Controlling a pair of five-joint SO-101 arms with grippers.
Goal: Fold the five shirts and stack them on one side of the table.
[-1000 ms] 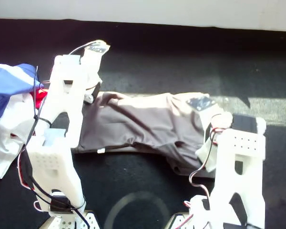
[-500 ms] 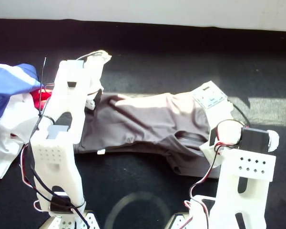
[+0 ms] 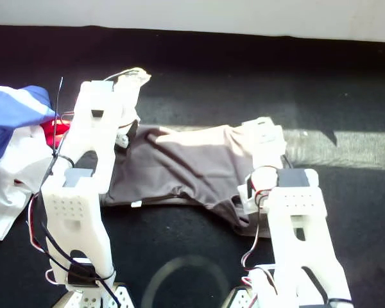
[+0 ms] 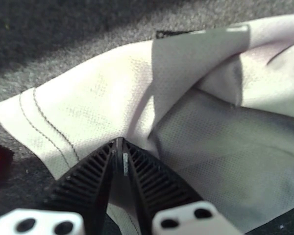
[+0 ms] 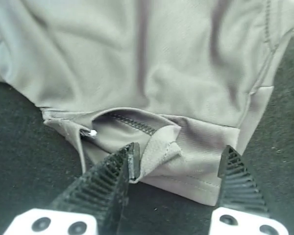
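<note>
A grey shirt lies spread across the middle of the dark table, crumpled at both ends. My left gripper is shut on a fold of the grey shirt near its stitched hem, at the cloth's left end in the high view. My right gripper hangs open just above the shirt's near right edge, where a folded seam and a small flap lie between its fingers. The right arm covers that corner in the high view.
A loose pile of shirts lies at the table's left edge: blue, white and a bit of red. The left arm stands beside this pile. Dark table stretches behind the grey shirt to the pale wall.
The right arm has swung left, back over the shirt's right end. The left arm sank slightly and kept its hold. The cloth at the right end has shifted a little.
</note>
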